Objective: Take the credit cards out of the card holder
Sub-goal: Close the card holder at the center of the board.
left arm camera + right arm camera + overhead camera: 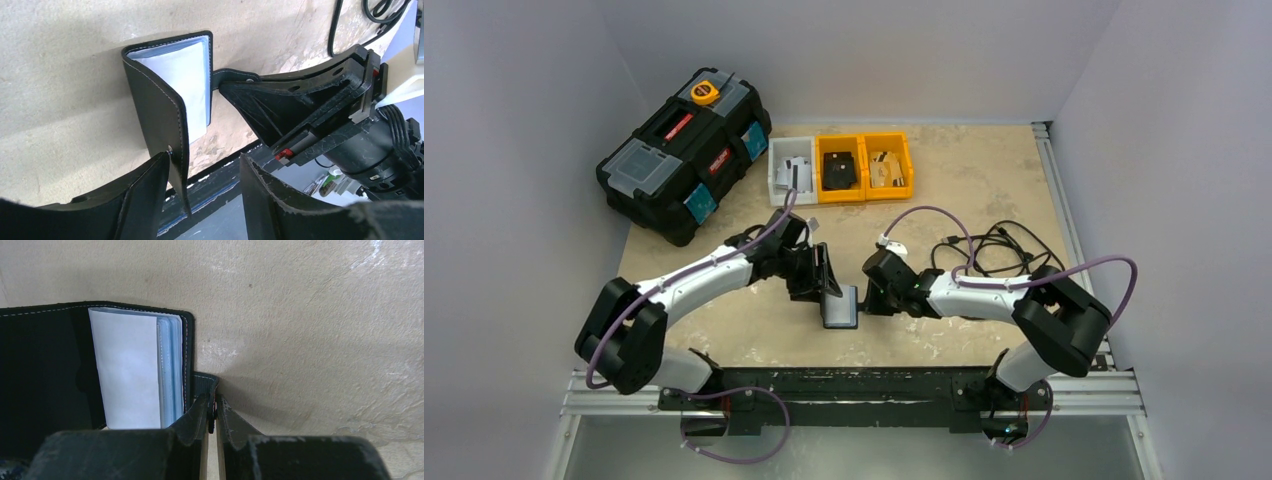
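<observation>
Top external: card holder point(841, 308) lies open between left gripper point(819, 275) at its 10 o'clock and right gripper point(871, 296) at its 3 o'clock. Left wrist: left jaws spread wide, the raised cover point(155, 105) against one of them; credit cards point(186, 75) sit inside. Right wrist: right jaws clamp the card holder by its snap tab point(202, 382).

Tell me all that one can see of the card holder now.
The card holder is a small black bifold, leather-like with pale stitching. It is open: one half seems to lie on the table, the other stands up between the fingers of the open left gripper. Pale credit cards sit inside. The right gripper is shut on its snap tab.
</observation>
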